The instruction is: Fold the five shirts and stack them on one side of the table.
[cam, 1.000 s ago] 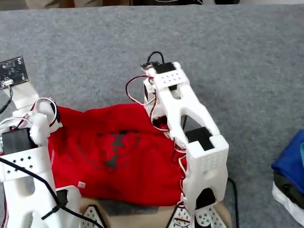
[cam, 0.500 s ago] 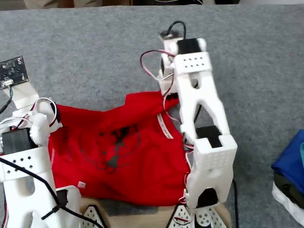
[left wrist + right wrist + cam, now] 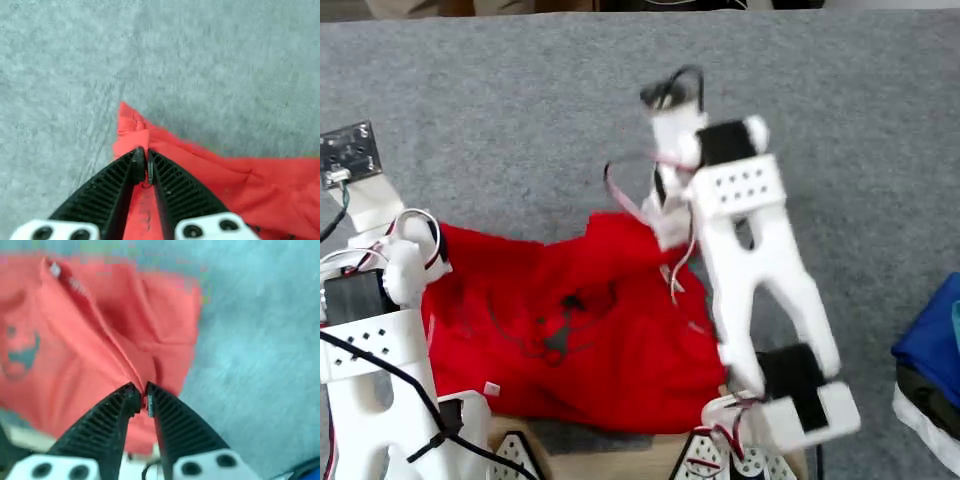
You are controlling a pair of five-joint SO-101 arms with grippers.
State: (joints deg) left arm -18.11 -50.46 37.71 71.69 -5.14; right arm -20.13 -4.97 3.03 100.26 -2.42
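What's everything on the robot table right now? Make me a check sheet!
Surface: grey fuzzy table cover, lying flat.
Job's things: red shirt with a dark print, rumpled at the near side between the arms; pile of clothes, blue on top, at the right edge.
Clutter: nothing seen.
Grippers: left gripper shut on the red shirt's corner; right gripper shut on a fold of it, pulling the cloth into a peak.
Cables: black cable crosses the left arm.
Surroundings: tan board by the arm bases.
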